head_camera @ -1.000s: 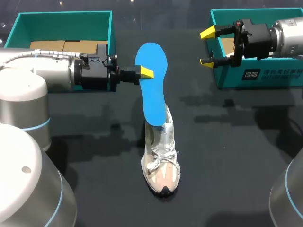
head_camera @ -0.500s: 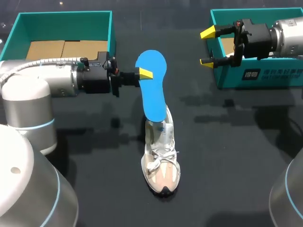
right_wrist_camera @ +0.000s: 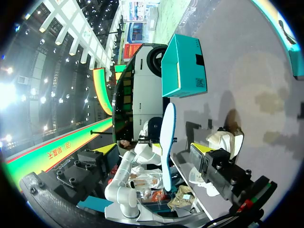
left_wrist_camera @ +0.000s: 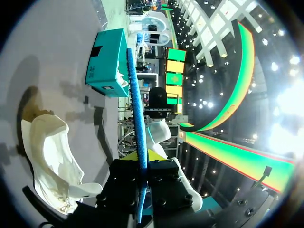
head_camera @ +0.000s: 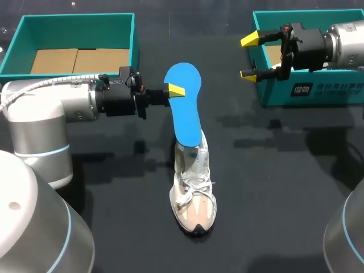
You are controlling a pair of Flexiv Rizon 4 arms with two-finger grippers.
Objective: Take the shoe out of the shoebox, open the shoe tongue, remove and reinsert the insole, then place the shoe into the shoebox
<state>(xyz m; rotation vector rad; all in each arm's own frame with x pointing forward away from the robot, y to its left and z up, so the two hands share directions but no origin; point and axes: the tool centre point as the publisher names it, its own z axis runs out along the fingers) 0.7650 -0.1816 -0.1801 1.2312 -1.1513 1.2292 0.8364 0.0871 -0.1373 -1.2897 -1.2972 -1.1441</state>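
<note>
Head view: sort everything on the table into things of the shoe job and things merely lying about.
Job: blue insole; left gripper, shut on it; white shoe; left teal box; right teal box (cannot tell which is the shoebox).
Idle: right gripper, open by the right teal box; cardboard in the left teal box.

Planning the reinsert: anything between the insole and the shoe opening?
Nothing visible. The insole, clamped in the left gripper, has its lower end at the shoe opening; the right gripper is well aside.

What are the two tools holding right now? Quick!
Left tool: closed on the blue insole.
Right tool: open, holding nothing.
</note>
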